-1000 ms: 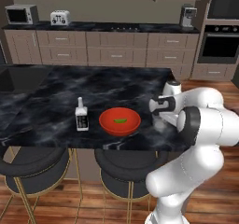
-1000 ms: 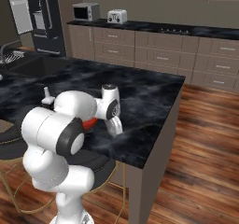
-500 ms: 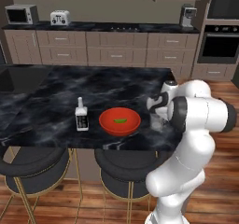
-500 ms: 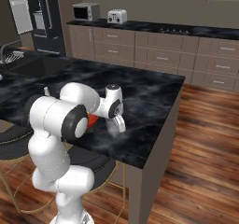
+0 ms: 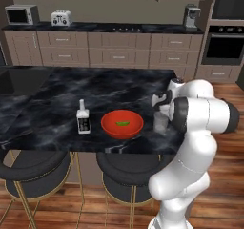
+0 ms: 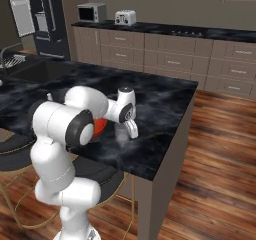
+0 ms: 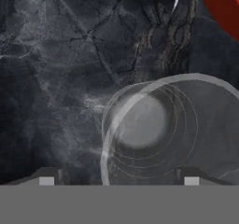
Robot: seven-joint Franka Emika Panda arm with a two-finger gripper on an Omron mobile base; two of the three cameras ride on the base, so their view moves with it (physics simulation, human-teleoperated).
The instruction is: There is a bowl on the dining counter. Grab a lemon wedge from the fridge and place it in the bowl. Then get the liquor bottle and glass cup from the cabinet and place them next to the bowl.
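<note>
The glass (image 7: 158, 129) stands upright on the dark marble counter (image 5: 57, 94), right under the gripper (image 7: 119, 178). In the hand view its round rim reaches from between the two fingertips (image 7: 46, 178) out past the right one; they stand spread wide and apart from it, pinching nothing. It is clear and faint, its rim and base showing as pale rings over the marble; its right edge is cut off there. In the left base view the glass sits just right of the red bowl (image 5: 122, 124), near the counter's near edge, partly hidden by the arm. A green lemon wedge (image 5: 122, 123) lies in the bowl. The bottle (image 5: 83, 118) stands upright left of the bowl, apart from it; its label is too small to read.
</note>
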